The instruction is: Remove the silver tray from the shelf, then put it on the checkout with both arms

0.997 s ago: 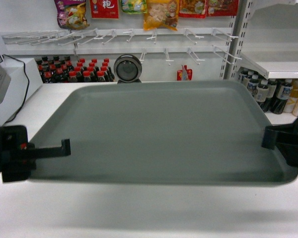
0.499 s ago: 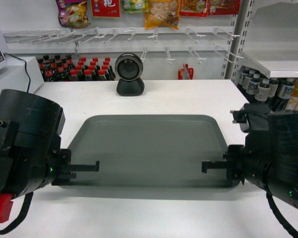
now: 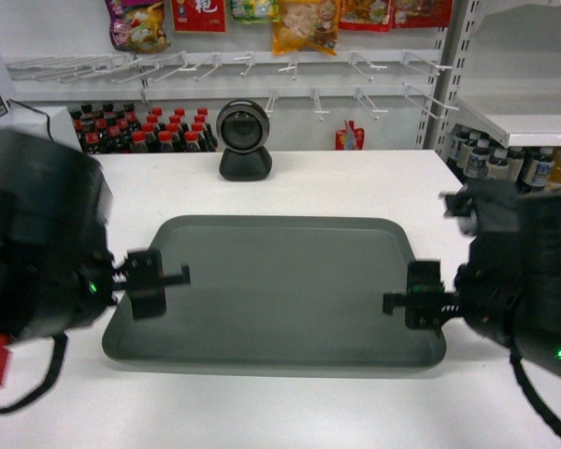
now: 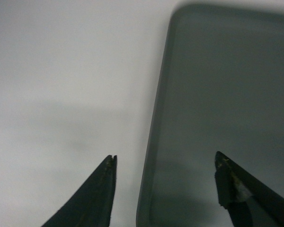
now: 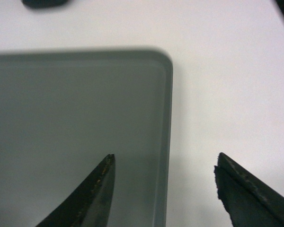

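Observation:
The silver tray (image 3: 280, 281) lies flat on the white checkout (image 3: 355, 182), in front of the black round scanner (image 3: 243, 140). My left gripper (image 3: 168, 279) hovers open at the tray's left edge. In the left wrist view the gripper (image 4: 165, 157) straddles the rim of the tray (image 4: 227, 94), with one finger over the tray and the other over the checkout (image 4: 61, 71). My right gripper (image 3: 397, 301) is open at the right edge. In the right wrist view this gripper (image 5: 165, 156) likewise straddles the rim of the tray (image 5: 75, 104). Neither gripper holds anything.
Behind the counter stand rows of dark bottles (image 3: 136, 138) and wire hooks with snack packs (image 3: 304, 23). A white shelf board (image 3: 528, 120) juts out at the right, with more bottles (image 3: 505, 168) under it. A white device with a black cable (image 3: 28, 140) sits at the back left.
A second ago the tray was held up close to the head camera; now it rests on the counter. Both grippers have let go of its edges, and the arms are blurred with motion.

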Available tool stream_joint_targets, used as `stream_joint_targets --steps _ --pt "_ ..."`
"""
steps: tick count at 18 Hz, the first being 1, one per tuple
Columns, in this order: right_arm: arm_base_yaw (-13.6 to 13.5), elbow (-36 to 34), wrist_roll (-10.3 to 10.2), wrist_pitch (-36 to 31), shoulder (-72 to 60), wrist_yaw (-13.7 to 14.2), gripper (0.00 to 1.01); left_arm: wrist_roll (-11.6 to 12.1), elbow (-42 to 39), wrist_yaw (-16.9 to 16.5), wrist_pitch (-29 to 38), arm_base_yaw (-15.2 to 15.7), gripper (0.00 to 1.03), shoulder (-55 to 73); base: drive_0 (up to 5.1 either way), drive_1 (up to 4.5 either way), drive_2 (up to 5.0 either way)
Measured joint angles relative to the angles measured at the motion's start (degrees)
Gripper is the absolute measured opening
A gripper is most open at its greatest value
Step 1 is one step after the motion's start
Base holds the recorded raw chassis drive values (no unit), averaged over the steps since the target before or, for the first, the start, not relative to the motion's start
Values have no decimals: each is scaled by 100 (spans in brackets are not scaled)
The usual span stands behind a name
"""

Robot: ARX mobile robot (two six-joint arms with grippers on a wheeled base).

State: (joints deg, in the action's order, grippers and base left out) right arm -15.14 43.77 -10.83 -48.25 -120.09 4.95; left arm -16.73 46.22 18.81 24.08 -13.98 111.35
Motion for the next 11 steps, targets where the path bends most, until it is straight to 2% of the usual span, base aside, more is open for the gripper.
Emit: stream_joint_targets --steps 1,2,3,4,5,6,8,9,11 --pt "107 -238 17 -199 485 -149 71 -92 -133 -15 262 94 69 -511 0 0 0" --pt "129 -435 155 -931 774 85 72 -120 -229 74 387 192 78 -1099 0 0 0" --pt "181 -664 463 -1910 885 599 62 219 -608 -348 2096 350 71 -1357 0 0 0" --pt "254 -1191 697 -2424 1038 673 51 699 -1123 -765 3213 472 60 -1556 0 0 0" --pt "334 -1707 826 -2479 1198 614 40 1086 -1735 -951 3799 551 49 -1613 0 0 0" --pt "485 -2122 929 -2470 1534 551 27 1325 -2269 -1078 4179 614 36 -1709 0 0 0" --pt "671 -2573 973 -2581 2337 409 4 1526 -2660 -1213 4339 726 14 -2470 0 0 0" --pt "739 -2848 1008 -2573 2691 295 3 1561 -2887 -1276 4323 798 2 -2837 0 0 0" --pt "861 -3296 1034 -2514 3228 138 3 1572 -3381 -1360 4048 916 1 -3215 0 0 0"
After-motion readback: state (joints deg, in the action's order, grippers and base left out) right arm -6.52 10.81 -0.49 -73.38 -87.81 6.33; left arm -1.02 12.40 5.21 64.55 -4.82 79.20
